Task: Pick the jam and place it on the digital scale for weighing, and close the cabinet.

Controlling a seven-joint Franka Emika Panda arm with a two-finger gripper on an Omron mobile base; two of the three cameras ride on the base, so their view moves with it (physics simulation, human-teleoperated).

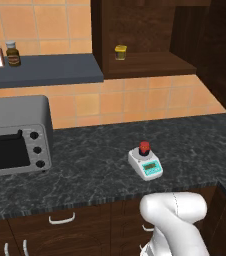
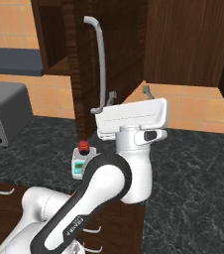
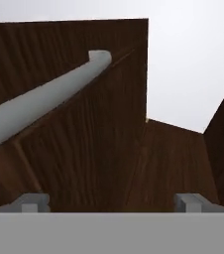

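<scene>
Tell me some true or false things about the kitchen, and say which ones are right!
1. The jam sits on the digital scale. True.
2. The cabinet door is shut. False: it stands open.
3. A small yellow jar is on the cabinet shelf. True.
4. The tool holds the jam. False: its fingers are spread apart, empty, by the door's silver handle.

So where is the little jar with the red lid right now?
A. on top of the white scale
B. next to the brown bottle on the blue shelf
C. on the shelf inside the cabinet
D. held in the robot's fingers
A. The jam stands upright on the plate of the digital scale on the dark counter, and the small yellow jar is what sits on the cabinet shelf.
</scene>
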